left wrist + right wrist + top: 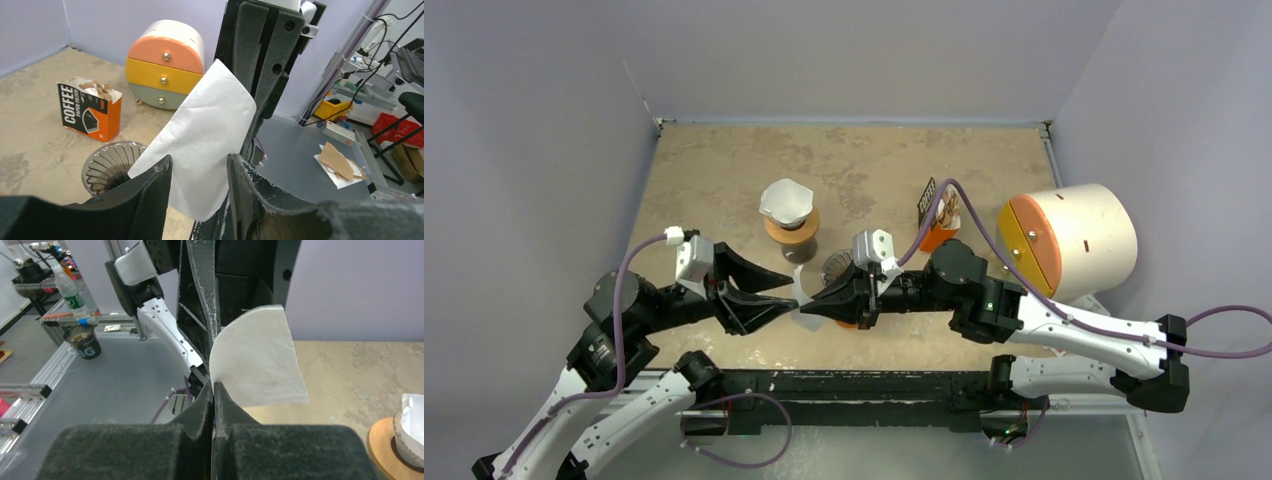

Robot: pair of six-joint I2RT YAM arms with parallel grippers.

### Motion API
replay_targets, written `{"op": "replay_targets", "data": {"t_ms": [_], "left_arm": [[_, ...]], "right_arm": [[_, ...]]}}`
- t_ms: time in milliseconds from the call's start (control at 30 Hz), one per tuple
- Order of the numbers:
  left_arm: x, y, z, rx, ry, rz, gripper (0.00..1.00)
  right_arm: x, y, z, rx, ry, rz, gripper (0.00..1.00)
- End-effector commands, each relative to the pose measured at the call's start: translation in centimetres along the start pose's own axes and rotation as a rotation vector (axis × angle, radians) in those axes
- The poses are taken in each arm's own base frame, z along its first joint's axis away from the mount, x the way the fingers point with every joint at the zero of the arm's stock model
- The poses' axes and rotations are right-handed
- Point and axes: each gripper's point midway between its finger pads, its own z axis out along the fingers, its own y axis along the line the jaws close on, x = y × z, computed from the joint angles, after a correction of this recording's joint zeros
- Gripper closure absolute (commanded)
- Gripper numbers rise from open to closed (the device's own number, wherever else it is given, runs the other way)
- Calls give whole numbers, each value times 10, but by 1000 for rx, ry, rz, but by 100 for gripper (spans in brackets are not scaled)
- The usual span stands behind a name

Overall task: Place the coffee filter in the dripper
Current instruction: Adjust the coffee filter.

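Coffee filter (255,360): white, folded, held in the air between your two arms. Your right gripper (214,385) is clamped tight on its lower edge. Your left gripper (199,165) stands parted around the sheet. Clear ribbed dripper (107,167) sits on the table (30,130) below, nearby.

Only one bit of print I can rly read from here: the orange & black carton (90,112) on the table, left wrist cam. Its black side panel says "COFFEE" in big white caps, w/ a smaller white line under it, "PAPER FILTER" as far as I can make out. Small dark mark on the orange front, too small to read. Top cam shows the same carton (936,214), lettering just a blur. Right wrist cam: dark cup (86,343) on the grey surface has a white letter, maybe "G"; bottle (69,290) behind it w/ green label, text unreadable
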Motion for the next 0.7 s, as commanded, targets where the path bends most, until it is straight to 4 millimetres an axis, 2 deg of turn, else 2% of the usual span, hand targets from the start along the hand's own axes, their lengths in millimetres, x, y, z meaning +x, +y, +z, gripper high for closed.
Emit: {"op": "replay_targets", "data": {"t_ms": [0,233,667], "left_arm": [[-6,-11,5,74,-20,-24,56],[-3,-34,8,225,7,-57,53],[-9,-39,10,261,-3,-60,55]], "right_arm": [[-15,20,-1,-116,-56,-87,100],[-16,16,1,-97,-55,-101,100],[-11,5,3,-43,-16,-94,100]]}}
